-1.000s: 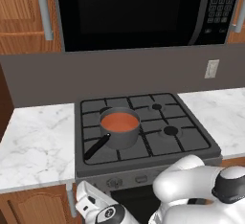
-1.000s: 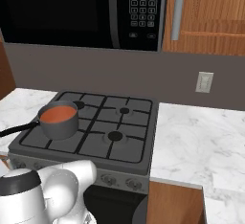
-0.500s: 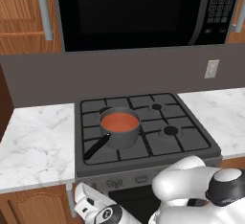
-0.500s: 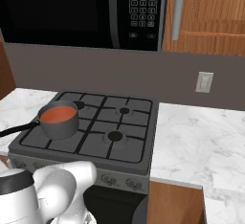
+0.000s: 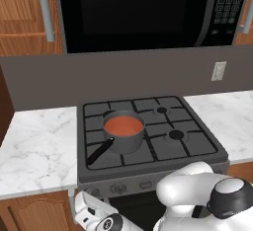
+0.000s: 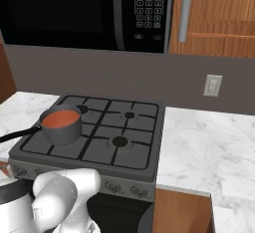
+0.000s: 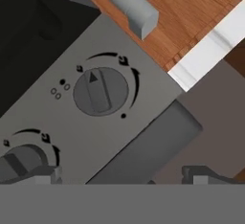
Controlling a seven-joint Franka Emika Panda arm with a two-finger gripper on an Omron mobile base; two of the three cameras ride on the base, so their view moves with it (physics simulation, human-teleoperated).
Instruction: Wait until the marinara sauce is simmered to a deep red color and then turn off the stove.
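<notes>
— Room?

— Simulated kitchen. Grey backsplash wall (image 5: 123, 72) behind, black microwave (image 5: 133, 13) mounted above, wooden cabinets (image 6: 219, 13) flanking it with long grey bar handles. White outlet (image 6: 212, 85) set in the wall to the right of the range.

— Surface?

— White marble counter (image 5: 37, 148) on both sides of the stove (image 5: 148, 143), veined in pale grey, level with the cooktop. Below the counter, more wood cabinet fronts (one arched panel at lower left of the left base view).

— Stove itself?

— Dark grey, black grid grates, round burners, small knobs along the front panel. Standing on the front left burner: a dark grey saucepan (image 5: 123, 138), handle pointing out toward the front left corner.

— And the sauce?

— Inside that pan: marinara sauce (image 5: 123, 125), a flat round disc, orange-red, ringed by the rim. Seen from the right base view at the left side of the cooktop (image 6: 61, 118).

— Hand?

— Low, in front of the stove's panel. In the hand view, gripper (image 7: 119, 177) facing the grey panel close up; fingertips (image 7: 36, 174) spread wide apart, holding nothing. One round knob (image 7: 99, 91) well above and between them, untouched; a second knob (image 7: 21, 158) at the lower left, just beside the left tip (touching or not, cannot tell). Grey bar handle (image 7: 127, 5) and wood grain at the top of that view.
</notes>
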